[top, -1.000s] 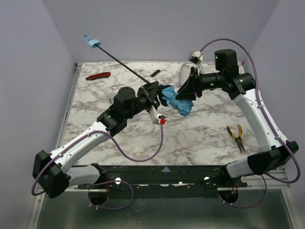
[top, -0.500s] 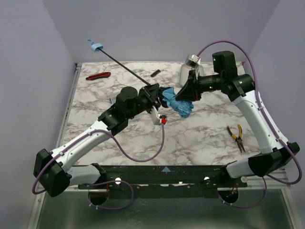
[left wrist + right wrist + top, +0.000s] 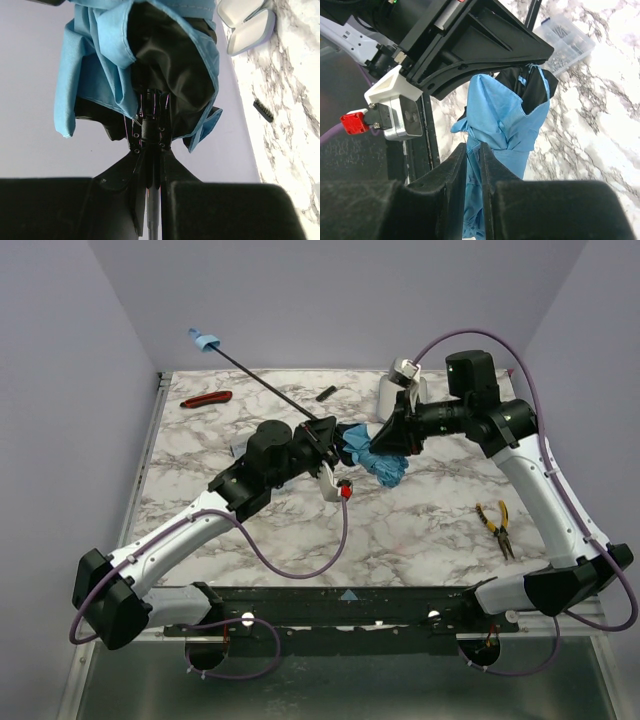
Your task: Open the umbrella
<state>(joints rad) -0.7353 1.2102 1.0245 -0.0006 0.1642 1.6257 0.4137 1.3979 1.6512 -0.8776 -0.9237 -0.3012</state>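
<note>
From the near edge the left arm stretches high above the table toward its middle. The right arm arches high, with yellow-handled pliers (image 3: 496,525) inside its bend. The left gripper (image 3: 152,165) is clamped on the black shaft of the umbrella (image 3: 375,462), and the right gripper (image 3: 472,150) pinches its bunched blue canopy above the marble. Farther back lie a clear parts box (image 3: 567,42), a pale open case (image 3: 247,22) and a red-handled tool (image 3: 207,398).

High rear overview, two close wrist views, umbrella (image 3: 382,466) in all.
</note>
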